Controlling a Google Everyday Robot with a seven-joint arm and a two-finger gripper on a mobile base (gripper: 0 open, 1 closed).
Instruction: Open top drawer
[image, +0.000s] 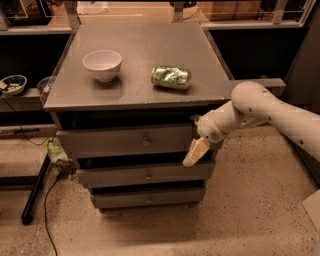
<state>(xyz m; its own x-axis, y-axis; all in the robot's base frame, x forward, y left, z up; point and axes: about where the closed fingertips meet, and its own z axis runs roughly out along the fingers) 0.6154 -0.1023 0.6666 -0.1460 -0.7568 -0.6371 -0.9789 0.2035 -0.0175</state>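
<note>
The top drawer is the widest grey front on the cabinet, just under the tabletop, with a small round knob at its centre. A dark gap shows above its upper edge. My gripper hangs at the end of the white arm, which reaches in from the right. It sits in front of the drawer's right end, well to the right of the knob, with its pale tip pointing down-left over the lower edge of the front.
On the cabinet top stand a white bowl and a crushed green can lying on its side. Two narrower drawer fronts sit below. A black stand leg and cable lie on the floor at left.
</note>
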